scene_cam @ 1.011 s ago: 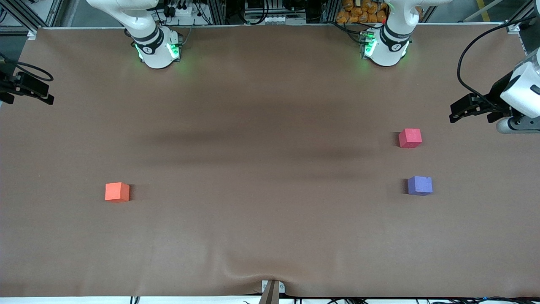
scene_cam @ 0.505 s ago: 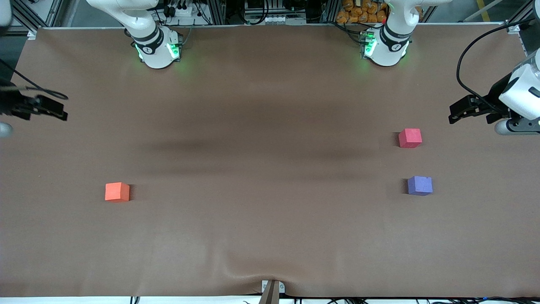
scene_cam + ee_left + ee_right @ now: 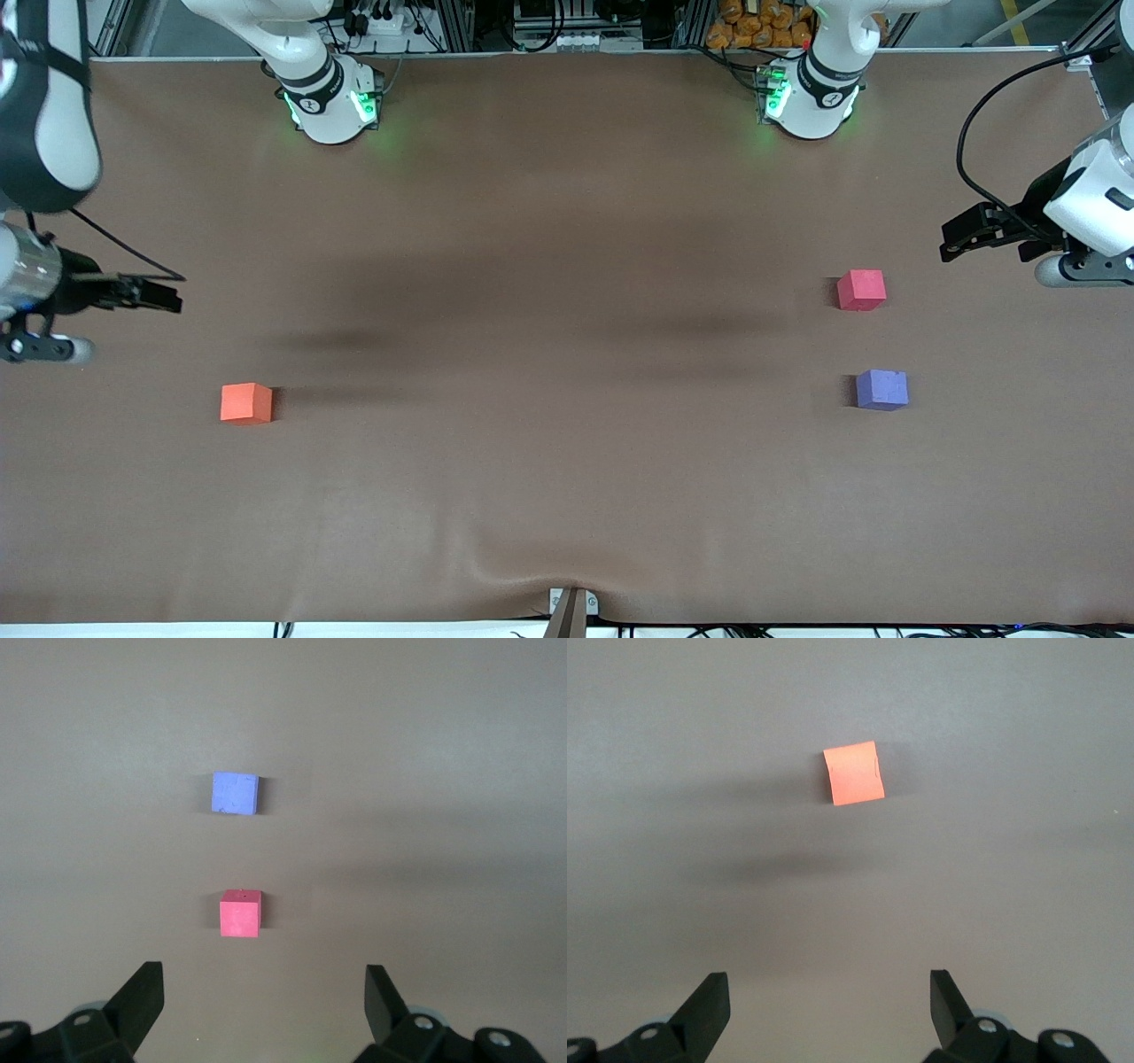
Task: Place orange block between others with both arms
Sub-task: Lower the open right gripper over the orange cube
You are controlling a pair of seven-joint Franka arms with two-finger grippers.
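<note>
Brown cloth covers the whole desk (image 3: 567, 221). At the right arm's end, the right gripper (image 3: 164, 293) hangs in the air over bare cloth with its jaws wide open and nothing in them. The orange block (image 3: 245, 403) sits near it on the desk, closer to the front camera. Well apart, at the left arm's end, sit the pinkish-red block (image 3: 861, 290) and the purple-blue block (image 3: 881, 390), the purple-blue one closer to the camera. The left gripper (image 3: 961, 237) hangs beside the pinkish-red block, jaws wide open and holding nothing.
</note>
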